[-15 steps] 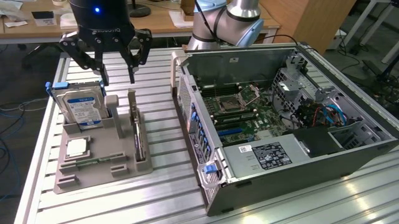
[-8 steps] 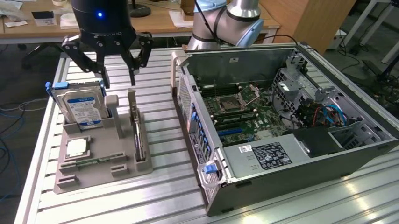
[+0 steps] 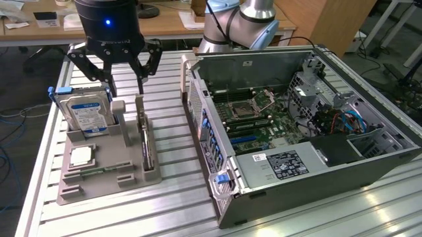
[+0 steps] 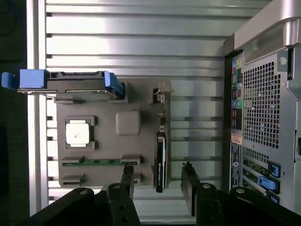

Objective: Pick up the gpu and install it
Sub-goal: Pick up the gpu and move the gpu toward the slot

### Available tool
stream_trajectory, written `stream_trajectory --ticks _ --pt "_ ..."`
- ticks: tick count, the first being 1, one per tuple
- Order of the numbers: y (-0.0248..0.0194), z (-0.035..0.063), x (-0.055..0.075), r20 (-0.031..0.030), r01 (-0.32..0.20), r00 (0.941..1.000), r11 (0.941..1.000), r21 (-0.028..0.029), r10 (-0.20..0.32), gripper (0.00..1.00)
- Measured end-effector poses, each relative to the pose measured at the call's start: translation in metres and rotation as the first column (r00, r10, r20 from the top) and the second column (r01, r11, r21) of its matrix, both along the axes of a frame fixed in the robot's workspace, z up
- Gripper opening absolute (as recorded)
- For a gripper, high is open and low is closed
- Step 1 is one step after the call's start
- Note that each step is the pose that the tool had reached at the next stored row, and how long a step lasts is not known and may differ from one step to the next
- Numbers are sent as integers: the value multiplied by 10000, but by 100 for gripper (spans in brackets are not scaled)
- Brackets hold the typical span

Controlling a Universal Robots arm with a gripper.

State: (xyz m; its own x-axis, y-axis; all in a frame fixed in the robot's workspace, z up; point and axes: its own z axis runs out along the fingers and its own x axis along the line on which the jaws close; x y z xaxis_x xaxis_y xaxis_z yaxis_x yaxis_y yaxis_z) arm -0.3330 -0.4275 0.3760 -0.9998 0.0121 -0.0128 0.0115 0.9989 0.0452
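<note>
While the one gripper (image 3: 125, 83) hung over the single grey holder (image 3: 99, 190) in the exterior view, its two jaws spread and pinching nothing, the one gpu (image 3: 146, 143) stood on edge in a holder slot beside one hard drive (image 3: 84, 114), one square chip (image 3: 80, 157) and one memory stick (image 3: 99, 171), with one open computer case (image 3: 297, 123) on the exterior view's right. Seen from the wrist view, the gpu (image 4: 160, 162) sat between the gripper's (image 4: 157, 165) two fingers (image 4: 127, 176), touching neither, near the hard drive (image 4: 70, 80) and chip (image 4: 77, 133).
</note>
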Motion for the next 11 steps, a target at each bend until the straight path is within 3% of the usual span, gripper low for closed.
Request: stream_trajectory --ticks 3,4,11 --pt "-12 -36 3 -24 -20 10000 10000 -2 20 54" --pt "-14 -47 6 -27 -30 10000 10000 -2 30 60" --pt "-17 -154 29 -28 -39 10000 10000 -5 39 60"
